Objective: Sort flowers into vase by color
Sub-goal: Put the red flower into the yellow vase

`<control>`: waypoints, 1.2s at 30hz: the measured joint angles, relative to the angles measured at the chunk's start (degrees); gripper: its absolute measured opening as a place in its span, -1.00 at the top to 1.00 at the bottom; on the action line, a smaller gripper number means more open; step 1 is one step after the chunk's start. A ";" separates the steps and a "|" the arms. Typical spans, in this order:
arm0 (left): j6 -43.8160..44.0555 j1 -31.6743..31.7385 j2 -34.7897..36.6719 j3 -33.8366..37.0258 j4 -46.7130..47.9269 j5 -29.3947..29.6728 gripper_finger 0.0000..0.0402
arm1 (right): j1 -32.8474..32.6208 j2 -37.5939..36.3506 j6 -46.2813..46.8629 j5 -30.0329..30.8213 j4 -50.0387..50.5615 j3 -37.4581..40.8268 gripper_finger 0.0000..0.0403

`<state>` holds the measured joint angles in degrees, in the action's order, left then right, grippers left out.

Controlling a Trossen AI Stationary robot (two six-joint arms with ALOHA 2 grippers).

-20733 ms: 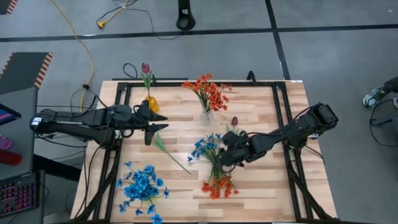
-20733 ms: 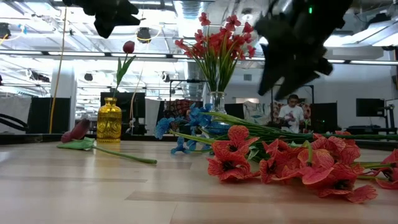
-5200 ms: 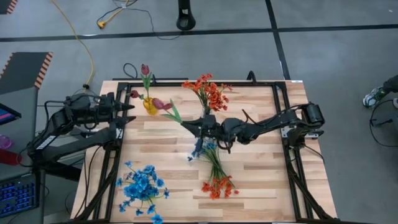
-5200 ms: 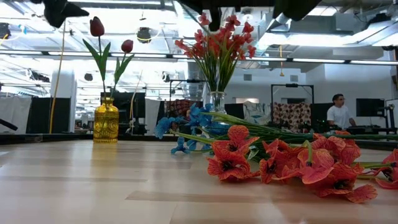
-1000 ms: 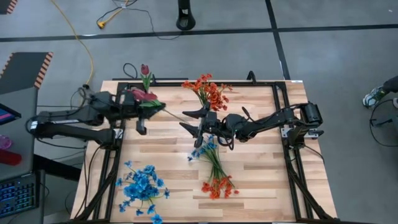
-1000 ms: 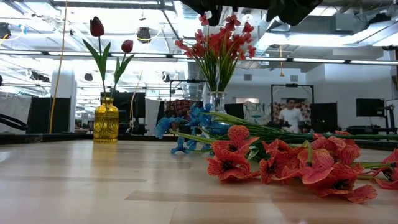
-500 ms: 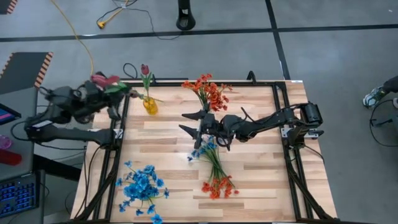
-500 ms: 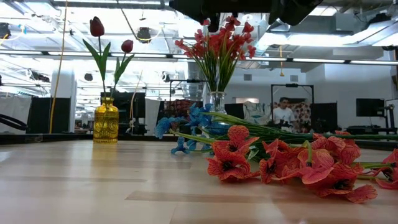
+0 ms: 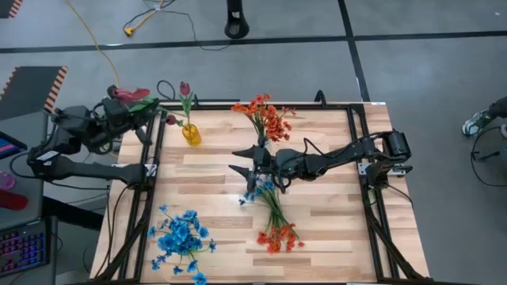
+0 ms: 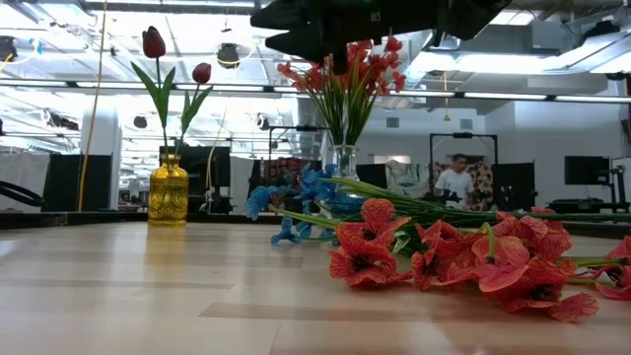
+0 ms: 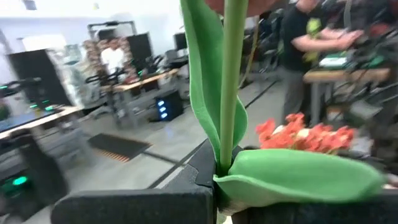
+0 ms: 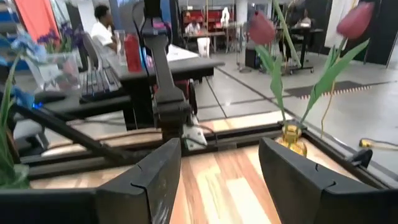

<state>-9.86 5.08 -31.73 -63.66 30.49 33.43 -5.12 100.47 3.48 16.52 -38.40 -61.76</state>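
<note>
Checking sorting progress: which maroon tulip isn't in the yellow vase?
The tulip clamped in the left gripper, held off the table's far-left corner; the others stand in the yellow vase.

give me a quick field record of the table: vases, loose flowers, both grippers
yellow vase: far left of table, maroon tulips in it
clear vase: far middle, orange-red flowers in it
blue cluster: lying near left
mixed sprigs: lying centre
left gripper: off the table's left edge, shut on a maroon tulip
right gripper: open, beside clear vase

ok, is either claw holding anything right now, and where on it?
Left claw is shut on a maroon tulip, gripping its green stem just below the leaves. Right claw is open and empty above the table.
</note>
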 joint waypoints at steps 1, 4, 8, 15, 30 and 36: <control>-0.21 0.00 -0.26 0.00 0.62 1.00 1.00 | -0.09 0.00 -0.01 -0.01 0.71 0.00 -0.21; -0.14 0.04 -0.80 0.00 2.38 1.91 1.00 | -0.60 0.00 0.01 -0.03 1.78 0.00 -0.21; 0.05 0.88 -1.35 0.00 3.70 1.94 1.00 | -1.41 0.00 0.01 -0.06 1.94 0.00 -0.21; 2.49 3.95 -3.40 0.00 7.33 1.33 1.00 | -2.44 0.00 0.01 -0.09 2.43 0.00 -0.21; 3.16 10.55 -10.98 0.00 8.62 -3.76 1.00 | -2.78 0.00 0.13 -0.12 5.12 0.00 -0.21; 3.64 14.02 -13.12 0.02 8.65 -4.80 1.00 | -2.80 0.00 0.12 -0.12 5.21 0.00 -0.21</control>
<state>-6.22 19.10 -44.85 -63.64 39.13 28.63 -7.92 100.47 3.60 16.40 -33.19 -61.76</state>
